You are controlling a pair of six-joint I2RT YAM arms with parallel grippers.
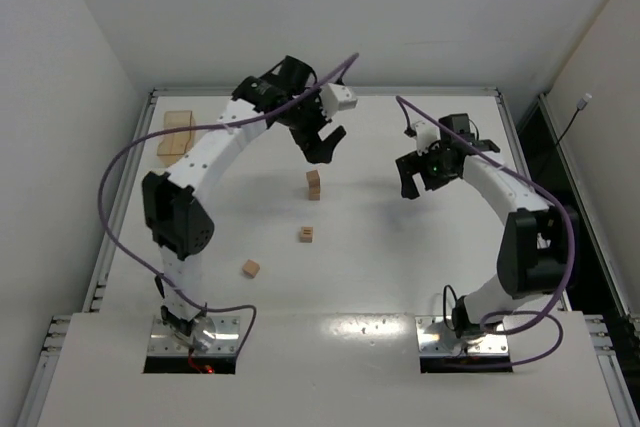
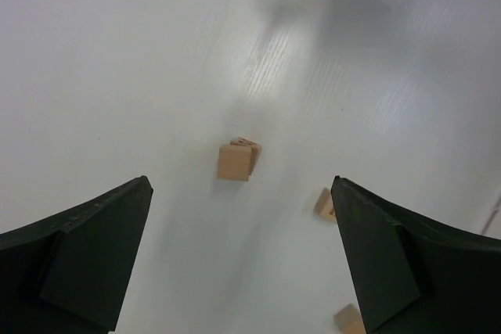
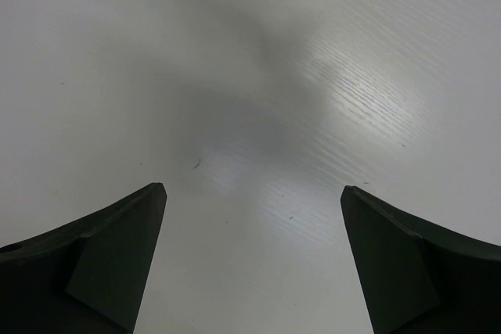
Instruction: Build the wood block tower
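Two small light-tan wooden cubes make the wood block tower (image 1: 314, 184), centre frame, a loose cube (image 1: 306, 234) just below. How should it be gripped?
— Light, stiff, tippy: pinch flat opposite faces. Left gripper (image 1: 325, 145) and right gripper (image 1: 415, 182) gape wide, empty.

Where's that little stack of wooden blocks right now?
In the overhead view the stack stands mid-table, beneath the open left gripper and apart from it, with a loose cube just nearer the arm bases.
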